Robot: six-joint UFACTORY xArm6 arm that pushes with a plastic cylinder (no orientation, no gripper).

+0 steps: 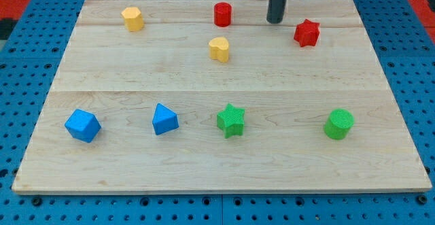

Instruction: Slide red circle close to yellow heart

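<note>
The red circle (222, 14) stands near the view's top, about midway between left and right. The yellow heart (219, 49) lies just below it, with a small gap between them. My tip (274, 20) rests on the board to the right of the red circle, clearly apart from it, and to the upper right of the yellow heart. The rod rises out of the view's top.
A red star (306, 32) sits right of my tip. A yellow hexagon (132, 18) is at the top left. Along the bottom row lie a blue cube-like block (83, 125), a blue triangular block (164, 119), a green star (231, 120) and a green cylinder (338, 124). The wooden board (380, 170) lies on a blue pegboard.
</note>
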